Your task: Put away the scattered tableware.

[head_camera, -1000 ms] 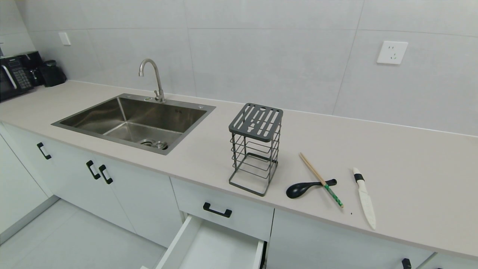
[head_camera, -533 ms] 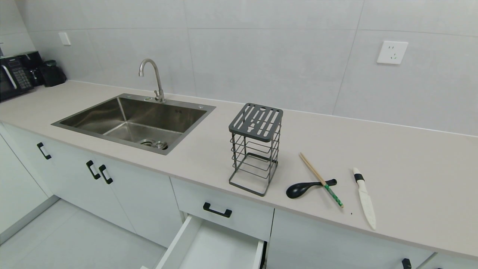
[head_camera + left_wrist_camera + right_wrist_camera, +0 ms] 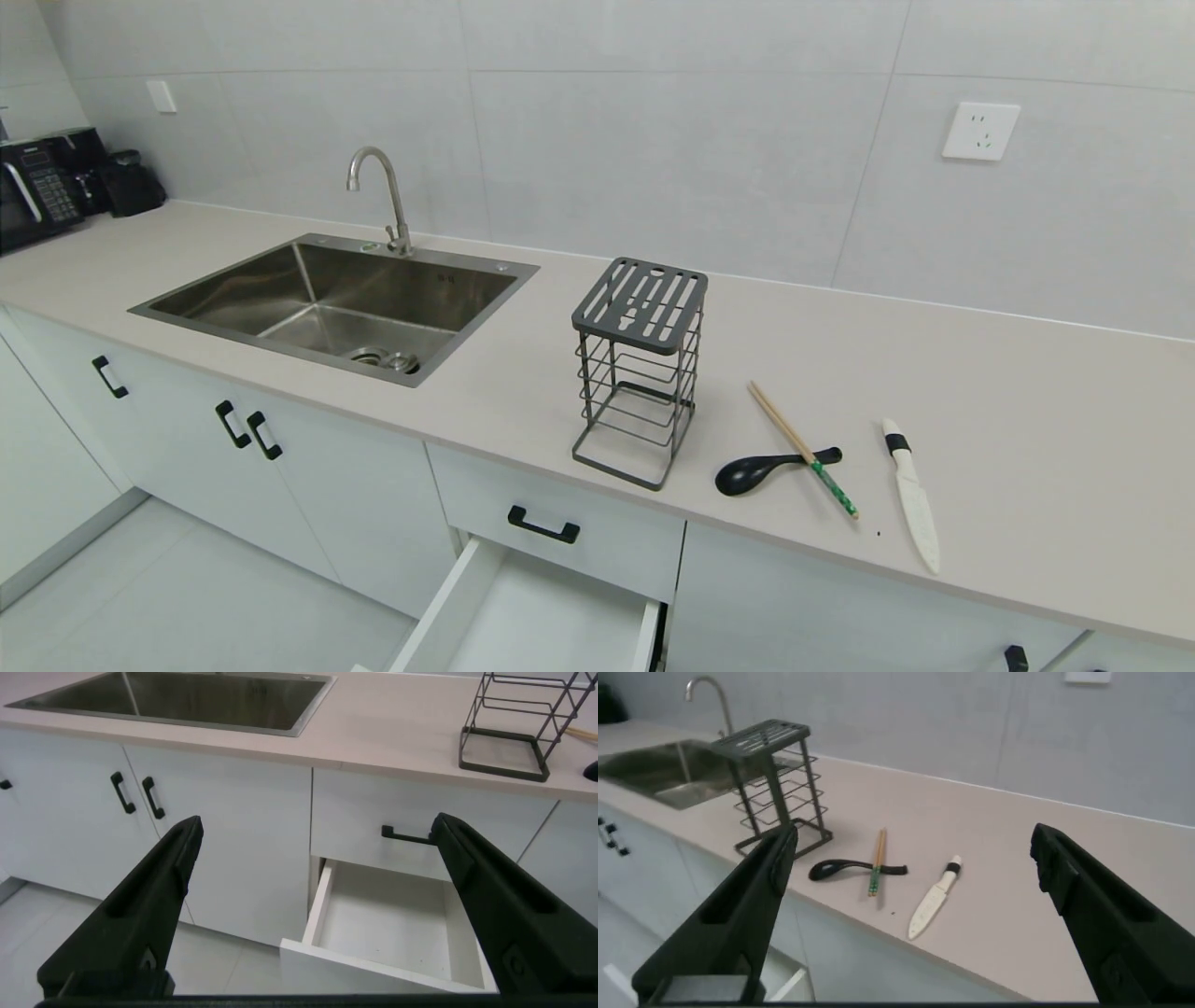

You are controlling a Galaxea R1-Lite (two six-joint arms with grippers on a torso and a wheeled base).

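Note:
On the beige counter (image 3: 840, 345) lie a black spoon (image 3: 761, 469), a pair of wooden chopsticks (image 3: 801, 448) with green ends resting across the spoon's handle, and a white knife (image 3: 910, 492) to their right. A dark wire rack (image 3: 639, 369) with a slotted top stands just left of them. My right gripper (image 3: 915, 833) is open and held off the counter's front edge, facing the spoon (image 3: 842, 869), chopsticks (image 3: 877, 861) and knife (image 3: 934, 897). My left gripper (image 3: 318, 821) is open, low in front of the cabinets, facing the pulled-out white drawer (image 3: 392, 924).
A steel sink (image 3: 336, 303) with a tap sits left of the rack. The open drawer (image 3: 532, 616) below the counter juts out under a shut drawer with a black handle (image 3: 543, 527). Black appliances (image 3: 56, 182) stand at the far left. A wall socket (image 3: 980, 131) is on the tiles.

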